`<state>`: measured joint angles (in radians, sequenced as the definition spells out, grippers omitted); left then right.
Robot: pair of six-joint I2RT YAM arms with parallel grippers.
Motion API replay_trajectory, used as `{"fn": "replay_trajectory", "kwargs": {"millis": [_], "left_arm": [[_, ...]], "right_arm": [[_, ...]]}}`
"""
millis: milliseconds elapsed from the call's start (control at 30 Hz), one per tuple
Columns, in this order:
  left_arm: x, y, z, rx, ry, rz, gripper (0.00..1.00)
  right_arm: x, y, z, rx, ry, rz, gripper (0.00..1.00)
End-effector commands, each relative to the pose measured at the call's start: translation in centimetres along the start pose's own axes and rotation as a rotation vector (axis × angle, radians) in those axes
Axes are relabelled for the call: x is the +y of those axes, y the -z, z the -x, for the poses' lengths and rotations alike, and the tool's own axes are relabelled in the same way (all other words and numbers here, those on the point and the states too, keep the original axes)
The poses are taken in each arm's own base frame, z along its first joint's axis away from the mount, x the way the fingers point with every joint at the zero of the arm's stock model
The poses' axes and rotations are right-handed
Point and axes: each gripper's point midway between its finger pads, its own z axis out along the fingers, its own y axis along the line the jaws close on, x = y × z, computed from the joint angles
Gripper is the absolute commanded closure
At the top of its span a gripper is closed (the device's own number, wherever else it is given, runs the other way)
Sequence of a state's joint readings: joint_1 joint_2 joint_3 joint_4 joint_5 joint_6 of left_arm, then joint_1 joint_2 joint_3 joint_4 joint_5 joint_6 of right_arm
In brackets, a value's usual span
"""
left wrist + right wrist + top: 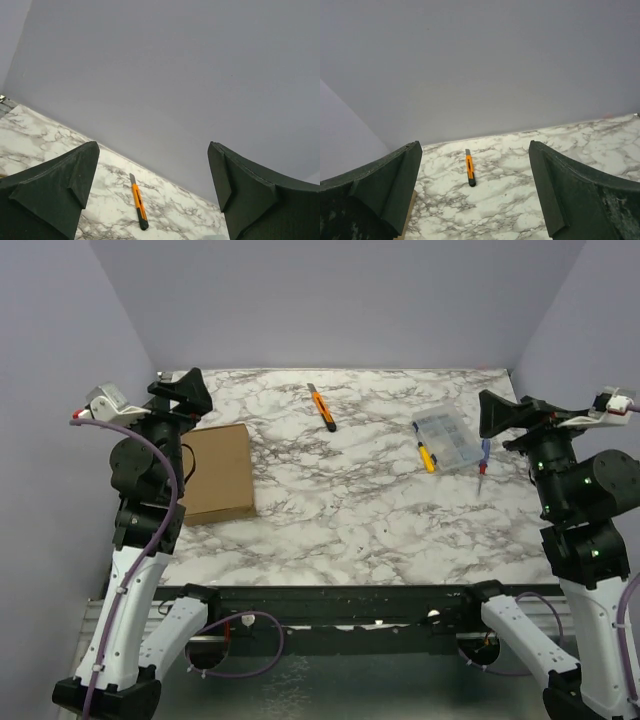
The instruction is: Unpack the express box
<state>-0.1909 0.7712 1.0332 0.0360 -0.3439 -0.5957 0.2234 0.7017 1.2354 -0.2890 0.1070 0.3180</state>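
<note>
Express box [217, 473] lies flat with lid shut, left-centre of the top frame on the marble table [350, 520], its left side partly hidden by the left arm. Left gripper [186, 390] is raised near the box's far-left corner, upper left; jaws spread wide, nothing held. Right gripper [498, 415] is raised at the right edge, also wide open and empty. Both wrist views show wall, table and the orange knife between the fingers. Orange utility knife [322, 407] upper centre, well apart from the box. Clear compartment case [450, 440] upper right, yellow tool [426, 457] just beside its left edge, small blue-red tool [484, 455] on its right.
</note>
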Motion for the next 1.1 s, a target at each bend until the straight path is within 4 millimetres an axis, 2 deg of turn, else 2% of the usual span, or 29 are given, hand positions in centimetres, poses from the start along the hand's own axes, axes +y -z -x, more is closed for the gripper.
{"fn": "replay_trajectory", "kwargs": {"millis": [0,100,233,300,467,533,600,700,833,933,1067], "left_arm": [[1.1,-0.6,-1.4,0.060,-0.091,0.039,0.01],[2.0,-1.1,-3.6,0.126,-0.141,0.052,0.01],[3.1,-1.8,-6.9,0.233,-0.203,0.064,0.01],[4.3,-2.0,-8.8,0.300,-0.231,0.098,0.01],[8.0,-2.5,-12.9,0.455,-0.351,0.215,0.01],[10.3,-2.4,-14.4,0.535,-0.403,0.302,0.01],[12.8,-2.6,-16.0,0.612,-0.439,0.369,0.01],[16.3,-3.0,-16.6,0.676,-0.429,0.464,0.01],[20.6,-3.3,-16.4,0.677,-0.489,0.605,0.01],[24.2,-3.6,-15.5,0.658,-0.541,0.735,0.01],[27.7,-3.9,-15.6,0.704,-0.488,0.801,0.01]], "right_arm": [[-1.6,-1.3,-2.9,0.073,-0.016,-0.081,0.00],[-2.0,-1.7,-4.3,0.104,-0.033,-0.098,0.00],[-1.1,-1.8,-6.3,0.131,-0.078,-0.029,0.00],[-1.7,-1.9,-7.8,0.151,-0.139,-0.067,0.00],[-2.1,-2.5,-12.5,0.242,-0.180,-0.060,0.00],[-1.9,-2.9,-14.9,0.333,-0.207,-0.051,0.00],[-0.2,-3.3,-17.3,0.420,-0.223,0.052,0.00],[2.3,-3.9,-20.5,0.518,-0.294,0.205,0.00],[5.4,-4.9,-24.9,0.672,-0.445,0.360,0.00],[8.7,-5.4,-28.3,0.779,-0.459,0.452,0.00],[13.8,-5.6,-31.8,0.878,-0.508,0.575,0.00]]}}
